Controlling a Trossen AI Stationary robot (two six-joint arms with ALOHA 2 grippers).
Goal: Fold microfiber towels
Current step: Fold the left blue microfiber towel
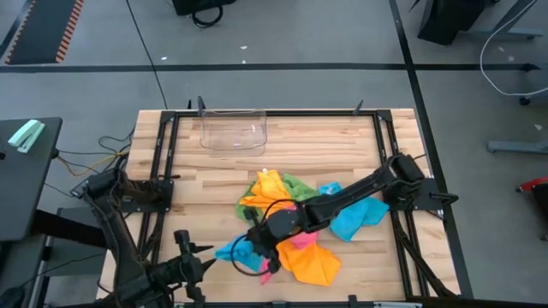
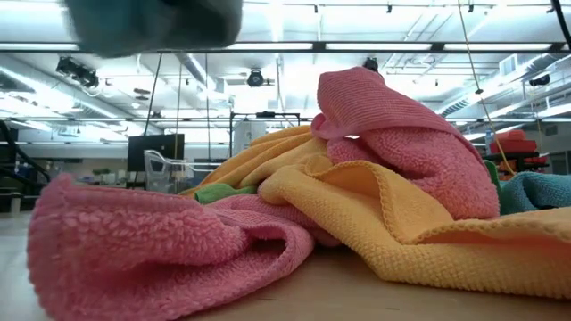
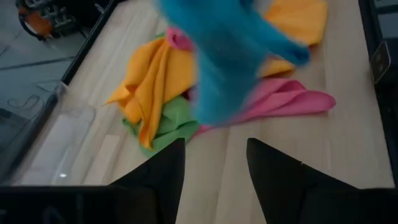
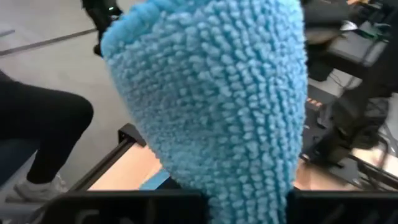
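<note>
The right gripper (image 1: 257, 242) reaches across the table (image 1: 342, 145) to the near left edge of the towel pile, its fingers closed on a blue towel (image 4: 211, 99) that fills the right wrist view and hangs as a blurred blue mass (image 3: 236, 56) in the left wrist view. The left gripper (image 3: 214, 158) sits at the near left corner of the table, its fingers (image 3: 161, 168) parted with nothing between them, pointing toward the pile. The rest of the microfiber towels lie heaped near the table's middle and front: an orange-yellow towel (image 1: 265, 188) with a green towel (image 1: 300, 184) beside it, another orange-yellow towel (image 1: 312, 261) at the front, a second blue towel (image 1: 355, 218) on the right side of the heap, and a pink towel (image 2: 152, 245) spread closest to the low camera. A clear plastic bin (image 1: 233, 130) stands apart near the table's far edge.
</note>
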